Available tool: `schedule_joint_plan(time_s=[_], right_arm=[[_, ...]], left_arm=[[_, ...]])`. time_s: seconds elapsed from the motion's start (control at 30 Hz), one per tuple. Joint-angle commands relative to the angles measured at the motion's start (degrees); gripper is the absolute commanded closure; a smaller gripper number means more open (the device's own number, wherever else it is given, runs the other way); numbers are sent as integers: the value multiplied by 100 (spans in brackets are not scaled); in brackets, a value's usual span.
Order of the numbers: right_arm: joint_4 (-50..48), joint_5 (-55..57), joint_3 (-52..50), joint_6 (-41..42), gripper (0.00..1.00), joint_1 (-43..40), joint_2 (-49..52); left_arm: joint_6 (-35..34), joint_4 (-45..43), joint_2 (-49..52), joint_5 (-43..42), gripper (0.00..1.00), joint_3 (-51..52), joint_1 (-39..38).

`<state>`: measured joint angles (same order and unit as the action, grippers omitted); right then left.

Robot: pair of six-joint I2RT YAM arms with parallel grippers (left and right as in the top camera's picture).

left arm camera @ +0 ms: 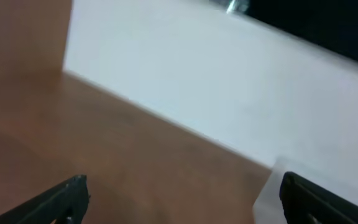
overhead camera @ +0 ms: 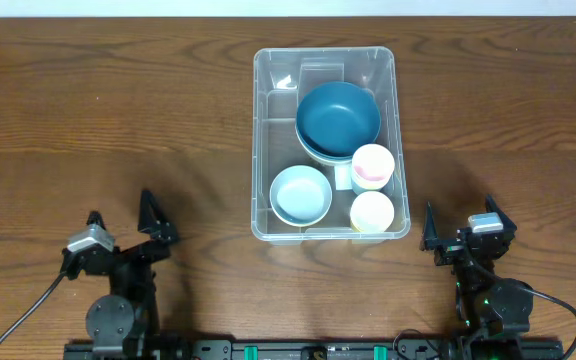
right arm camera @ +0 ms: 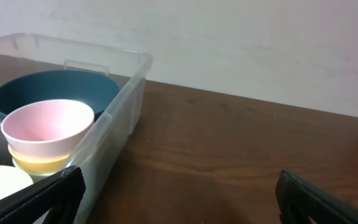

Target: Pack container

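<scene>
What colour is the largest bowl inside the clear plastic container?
The large round bowl is dark teal, clearest in the overhead view.

Black arms, grey wrist cameras, trailing black cables.

The tabletop is brown wood with a clear grain, smooth, with a low satin sheen. The container is clear plastic, glossy, and its rim and moulded ridges catch the light. The dark teal bowl looks smooth and matt. The pale blue bowl, pink bowl and cream bowl are smooth with a soft shine. The left pincer and right pincer are matt black, seemingly hard plastic. The wall is white and matt.
</scene>
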<state>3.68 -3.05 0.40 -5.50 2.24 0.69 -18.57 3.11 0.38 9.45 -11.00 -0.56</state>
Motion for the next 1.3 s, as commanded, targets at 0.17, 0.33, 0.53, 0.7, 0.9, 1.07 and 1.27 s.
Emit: schedule_joint_plan(time_s=[0.17,0.33,0.53,0.7,0.9,1.07,1.27], right_arm=[[24,-39,-9,-81,1,-57,-37],[24,-39,-9,-79,1,-57,-37],[24,-39,-9,-79,1,-57,-35],[24,-42,-9,-79,1,-57,-35],[24,-39,-9,-81,1,-57,-35],[24,-42,-9,-81,1,-57,-35],[24,-39,-9,-81,1,-57,-35]], left_arm=[[872,-1388,-24,-898,2,809,-28],[981,-1353,-26,-907,2,1084,-57],[1386,-999,-26,-898,2,1078,-55],[1947,-483,-26,-898,2,1078,-55],[2006,-57,-26,-885,2,1078,-55],[2004,98,-26,-887,2,1078,-55],[2006,98,-26,-887,2,1078,-55]])
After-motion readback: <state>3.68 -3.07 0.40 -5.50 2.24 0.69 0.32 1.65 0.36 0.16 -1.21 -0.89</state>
